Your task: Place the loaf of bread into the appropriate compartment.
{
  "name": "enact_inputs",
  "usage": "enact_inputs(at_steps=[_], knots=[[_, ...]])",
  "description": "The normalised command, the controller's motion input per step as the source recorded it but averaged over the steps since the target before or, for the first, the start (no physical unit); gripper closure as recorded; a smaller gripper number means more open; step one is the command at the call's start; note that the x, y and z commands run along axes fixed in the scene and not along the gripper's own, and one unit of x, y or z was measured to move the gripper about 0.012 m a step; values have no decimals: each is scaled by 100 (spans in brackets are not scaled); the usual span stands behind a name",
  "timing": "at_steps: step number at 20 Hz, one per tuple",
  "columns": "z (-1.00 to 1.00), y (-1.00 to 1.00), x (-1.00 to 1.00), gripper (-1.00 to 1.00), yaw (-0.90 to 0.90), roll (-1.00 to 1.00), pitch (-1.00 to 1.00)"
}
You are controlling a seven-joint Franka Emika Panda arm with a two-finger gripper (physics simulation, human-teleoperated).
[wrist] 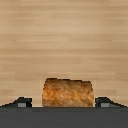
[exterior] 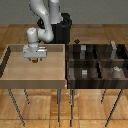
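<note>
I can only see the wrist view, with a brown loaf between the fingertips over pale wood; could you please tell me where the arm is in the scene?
Observer: The gripper hangs over the large tan bin, on the exterior view's left, with the loaf of bread showing as an orange speck at its tip.
Operator: Thank you. Where is the divided bin?
Observer: The dark divided bin stands right beside the tan one, on the exterior view's right.
Operator: Are its sections empty?
Observer: No, small grey-white blocks sit in several of its compartments.
Operator: Is the loaf gripped?
Observer: Your view shows that best: the loaf sits between the fingertips; contact I cannot confirm.
</note>
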Motion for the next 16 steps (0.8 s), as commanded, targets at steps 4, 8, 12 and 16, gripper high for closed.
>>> enact_inputs(at_steps=[4, 8, 12, 16], knots=[[0, 0, 0, 100, 0, 0, 0], [25, 0, 0, 100, 0, 0, 0], [75, 0, 0, 100, 0, 0, 0], [100, 0, 0, 100, 0, 0, 0]])
